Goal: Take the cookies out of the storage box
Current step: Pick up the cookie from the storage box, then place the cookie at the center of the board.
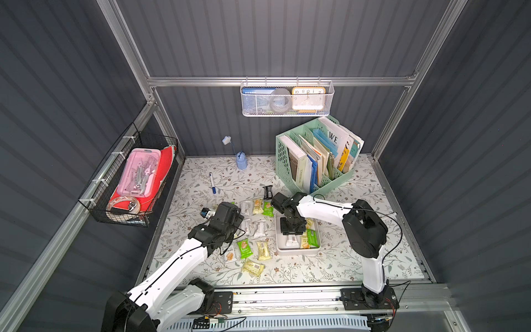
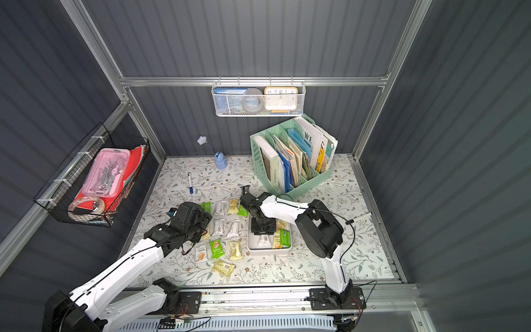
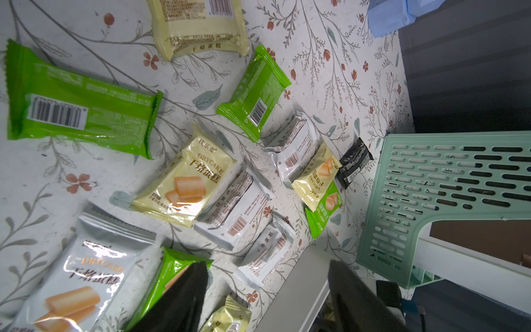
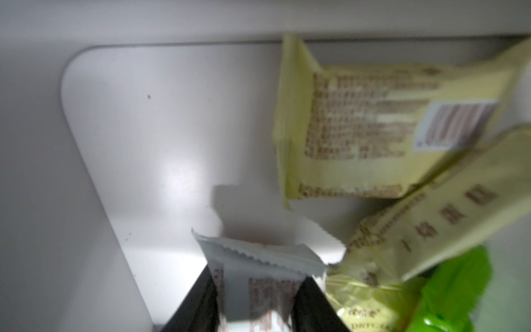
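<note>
The storage box (image 1: 296, 253) (image 2: 268, 252) is a shallow white tray right of the table's middle. My right gripper (image 1: 292, 233) (image 4: 255, 304) reaches down into it, shut on a white-silver cookie (image 4: 258, 276) (image 1: 291, 241) pinched between both fingers. Pale yellow cookies (image 4: 367, 129) and a green one (image 1: 312, 238) (image 4: 454, 287) lie beside it in the box. Several cookies are spread on the table left of the box: green (image 1: 244, 249), yellow (image 1: 263, 250), white (image 1: 230, 254), black (image 1: 267, 192). My left gripper (image 1: 240, 227) (image 3: 267, 301) hovers open over them, holding nothing, with the box wall (image 3: 301, 287) near one finger.
A mint-green file organizer (image 1: 316, 155) full of books stands behind the box. A blue-capped marker pen (image 1: 212, 183) and a small blue holder (image 1: 241, 161) lie at the back left. A black wire basket (image 1: 129, 178) hangs on the left wall, a white mesh basket (image 1: 287, 99) on the back rail.
</note>
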Robot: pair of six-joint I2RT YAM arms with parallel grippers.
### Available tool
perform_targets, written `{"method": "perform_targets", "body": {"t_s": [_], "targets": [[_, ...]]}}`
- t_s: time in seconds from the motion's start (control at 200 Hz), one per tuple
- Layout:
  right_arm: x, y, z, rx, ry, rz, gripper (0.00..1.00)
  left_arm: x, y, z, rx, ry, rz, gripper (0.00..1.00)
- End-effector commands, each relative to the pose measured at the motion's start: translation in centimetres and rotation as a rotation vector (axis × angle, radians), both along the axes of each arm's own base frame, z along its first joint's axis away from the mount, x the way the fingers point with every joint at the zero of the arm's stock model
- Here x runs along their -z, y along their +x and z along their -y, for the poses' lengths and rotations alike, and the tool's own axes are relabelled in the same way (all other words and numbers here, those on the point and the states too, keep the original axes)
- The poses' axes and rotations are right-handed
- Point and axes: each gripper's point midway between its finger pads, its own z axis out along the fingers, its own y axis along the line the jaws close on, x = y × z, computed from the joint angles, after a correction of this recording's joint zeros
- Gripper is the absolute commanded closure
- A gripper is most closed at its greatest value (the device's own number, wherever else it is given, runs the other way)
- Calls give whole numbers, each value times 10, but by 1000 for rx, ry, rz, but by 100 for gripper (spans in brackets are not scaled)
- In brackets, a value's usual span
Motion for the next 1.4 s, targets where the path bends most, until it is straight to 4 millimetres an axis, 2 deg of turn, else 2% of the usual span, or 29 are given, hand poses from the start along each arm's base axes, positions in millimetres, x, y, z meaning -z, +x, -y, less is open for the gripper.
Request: {"method": "perform_targets", "body": {"t_s": [0.0, 0.19, 0.36, 0.505, 0.645, 0.805, 1.01, 1.256, 1.391], "targets": [[-28, 2, 1, 5, 16, 36, 60, -7, 0, -7, -5, 31, 12, 28], [-54, 6, 3, 7, 32, 84, 60, -9, -2, -8, 5, 48, 9, 28], [-79, 11, 18, 12, 33, 129, 60, -10, -8, -13, 39, 103, -18, 28], [-98, 14, 53, 24, 2, 143, 60, -8, -10, -14, 72, 135, -35, 28], [-114, 19, 101, 64, -42, 181, 60, -6, -8, -11, 115, 164, -52, 28], [-106, 26, 149, 143, -87, 183, 60, -10, 1, -5, 157, 187, -49, 28], [-69, 39, 186, 206, -132, 115, 60, -20, 11, 4, 222, 202, -33, 28], [-27, 76, 187, 237, -84, 83, 60, -23, 13, 15, 302, 196, -29, 27], [-9, 87, 188, 242, -79, 54, 60, -32, 17, 22, 350, 198, -6, 27]]}}
